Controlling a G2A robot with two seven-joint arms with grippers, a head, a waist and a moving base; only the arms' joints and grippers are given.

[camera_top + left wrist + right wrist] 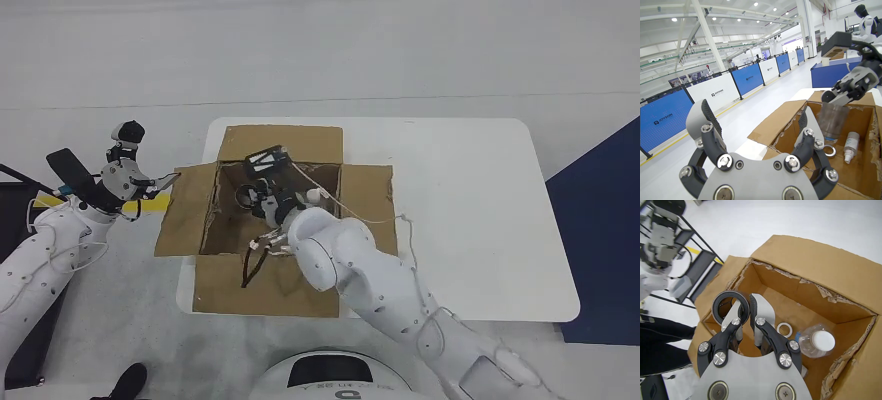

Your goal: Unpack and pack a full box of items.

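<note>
The open cardboard box (pixel 185 220) stands on the white table (pixel 470 200). My right gripper (pixel 745 302) hangs over the box's left part, shut on a black cylindrical ring (pixel 730 308), with one finger inside its bore and the other outside. From the left wrist this gripper (pixel 832 98) and the dark cylinder (pixel 832 121) hover over the box (pixel 772 128). Inside the box (pixel 810 262) lie a clear bottle with a white cap (pixel 819 342), a flat white ring (pixel 784 329) and a small white spray bottle (pixel 850 145). My left gripper (pixel 755 117) is open and holds nothing, just outside the box's left flap (pixel 170 179).
Four torn flaps fold outward around the box. The table stretches bare to the right of the box (pixel 470 200). A black metal rack (pixel 696 262) stands on the floor beyond the box's left side.
</note>
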